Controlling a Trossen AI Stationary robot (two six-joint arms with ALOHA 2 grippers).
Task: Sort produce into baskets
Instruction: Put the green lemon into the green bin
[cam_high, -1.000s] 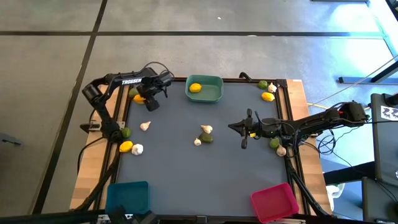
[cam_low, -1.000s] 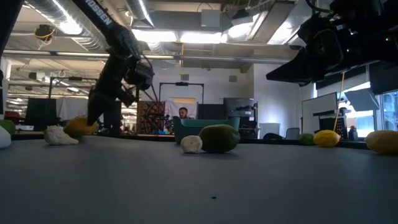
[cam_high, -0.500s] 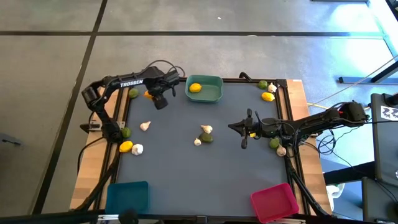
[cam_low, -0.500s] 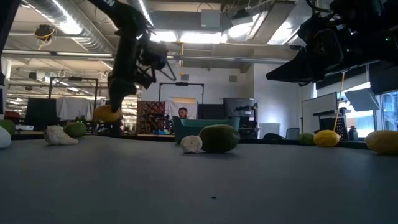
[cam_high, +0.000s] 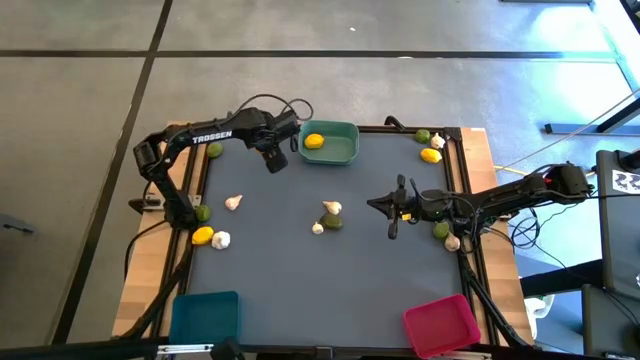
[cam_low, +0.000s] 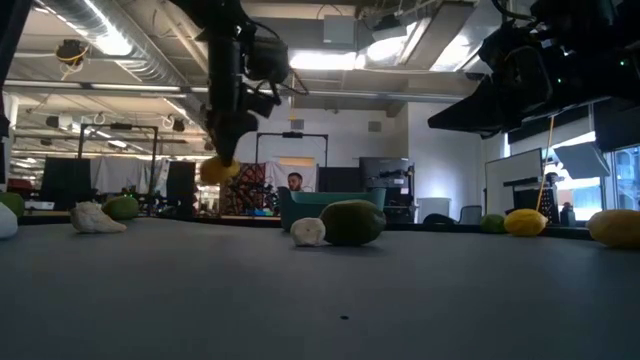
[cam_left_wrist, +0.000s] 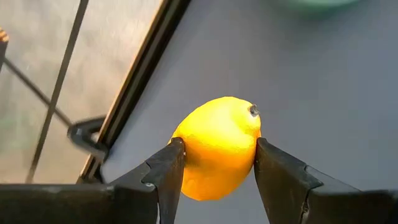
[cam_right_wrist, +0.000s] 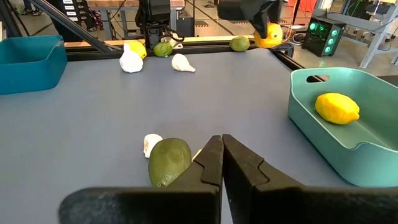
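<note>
Across my dark grey rectangular table top (cam_high: 300, 280) the sorting looks barely begun. Of the three shallow plastic baskets, the teal-green one (cam_high: 345, 152) at the far edge holds a single yellow lemon (cam_high: 314, 141). The blue basket (cam_high: 205, 312) and the pink-red basket (cam_high: 440, 322) at the near corners look empty from above.

My left claw (cam_high: 277, 160) hangs in the air just beside the teal-green basket, its two fingers clamped on a second yellow lemon (cam_left_wrist: 217, 146). I judge this to be the carry toward that bin, with the drop not yet made. My right claw (cam_high: 392, 218) waits over the table's right half, fingers pressed together and holding nothing.

Much is left. A green avocado (cam_high: 333, 222) sits mid-table with two knobbly white garlic bulbs (cam_high: 331, 208) touching or just beside it. By the left edge lie another garlic bulb (cam_high: 233, 203), a lime, and a lemon with a garlic bulb next to it. More limes, a lemon and garlic crowd the right rail.

Most of the middle is open, so room for moving is wide. The strays against the wooden side rails (cam_high: 196, 200) leave little room for my fingers on the rail side.
</note>
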